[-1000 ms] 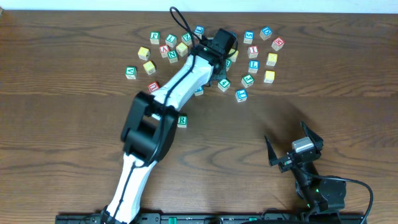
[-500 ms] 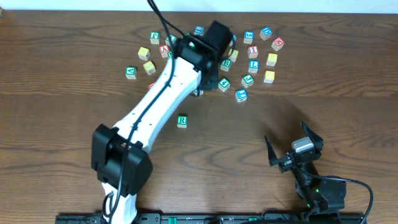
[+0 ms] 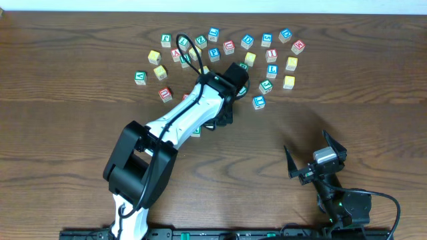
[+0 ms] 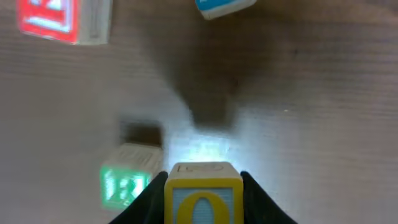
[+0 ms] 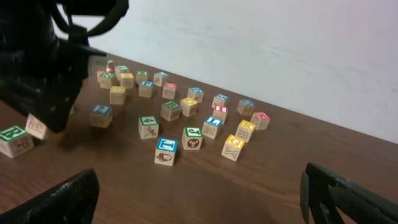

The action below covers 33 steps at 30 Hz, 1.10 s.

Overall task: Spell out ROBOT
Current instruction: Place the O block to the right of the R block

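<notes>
One O block [image 4: 203, 196] sits clamped in the left jaws.

Soft, even light overhead; left wrist view blurred, glare on the table [image 4: 200, 149] before the O block [image 4: 203, 196].

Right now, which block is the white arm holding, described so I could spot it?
Follow the white arm across the brown table to its jaws. Pinched between them is the yellow-framed O block, its letter yellow. Unlike the green R block beside it, it is gripped, not lying loose on the wood.
</notes>
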Motion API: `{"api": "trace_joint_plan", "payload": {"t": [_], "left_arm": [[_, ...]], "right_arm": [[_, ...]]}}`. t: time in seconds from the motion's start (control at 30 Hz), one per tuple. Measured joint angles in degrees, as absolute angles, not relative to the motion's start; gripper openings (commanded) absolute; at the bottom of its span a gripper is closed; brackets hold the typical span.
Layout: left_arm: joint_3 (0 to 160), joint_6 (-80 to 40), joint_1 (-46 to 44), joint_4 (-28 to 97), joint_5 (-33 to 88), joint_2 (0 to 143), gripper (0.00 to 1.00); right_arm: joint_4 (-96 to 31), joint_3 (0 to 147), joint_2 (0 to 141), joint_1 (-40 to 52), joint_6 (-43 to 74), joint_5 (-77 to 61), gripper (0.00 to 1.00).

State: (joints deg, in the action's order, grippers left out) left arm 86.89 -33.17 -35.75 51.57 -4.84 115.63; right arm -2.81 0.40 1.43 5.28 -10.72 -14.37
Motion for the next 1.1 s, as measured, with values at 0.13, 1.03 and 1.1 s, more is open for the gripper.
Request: {"api": "trace_joint_plan", "payload": {"t": [0.13,1.03,1.1], "left_arm": [[83.64,-33.19,-35.75,48.4,-4.19,115.63,0.23],[78.74,-36.47,-35.75,43.38,-3.2,115.61,0.26],[78.74,-36.56,-35.75,43.38,-3.18,115.61,0.33]], "right_arm": [[-2.81,0.4,1.43,5.28,-10.72,-14.37,0.99],[-2.81,0.4,1.43,5.28,-10.72,-14.37,0.99],[-2.81,0.4,1.43,5.28,-10.72,-14.37,0.99]]}}
